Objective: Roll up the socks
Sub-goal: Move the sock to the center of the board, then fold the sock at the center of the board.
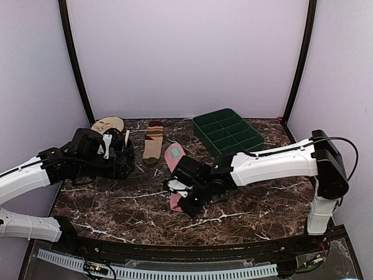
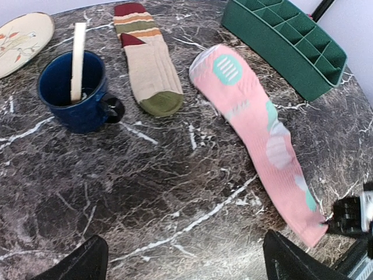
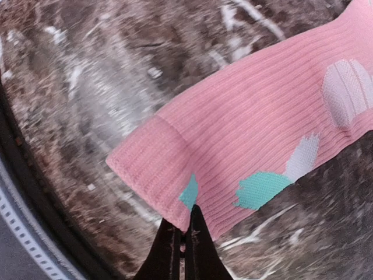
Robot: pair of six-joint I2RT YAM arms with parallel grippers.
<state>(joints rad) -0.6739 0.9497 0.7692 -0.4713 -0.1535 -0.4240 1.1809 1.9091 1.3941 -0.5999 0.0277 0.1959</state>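
Note:
The pink sock (image 1: pixel 174 156) with teal and white marks lies flat and stretched out on the marble table, toe toward the back; the left wrist view shows its full length (image 2: pixel 250 111). My right gripper (image 3: pixel 183 230) is shut, pinching the sock's edge (image 3: pixel 245 128) by the cuff at its near end (image 1: pixel 180 197). The tan striped sock (image 1: pixel 153 143) lies flat to the left of the pink one (image 2: pixel 148 64). Left of both socks, my left gripper (image 2: pixel 186 265) hovers open over bare marble, holding nothing, its fingertips (image 2: pixel 87 259) far apart.
A dark blue mug (image 2: pixel 76 93) with a white stick in it stands left of the tan sock. A beige patterned plate (image 1: pixel 108 123) sits at the back left. Back right of the pink sock stands a green compartment tray (image 1: pixel 227 133). Purple walls close in three sides.

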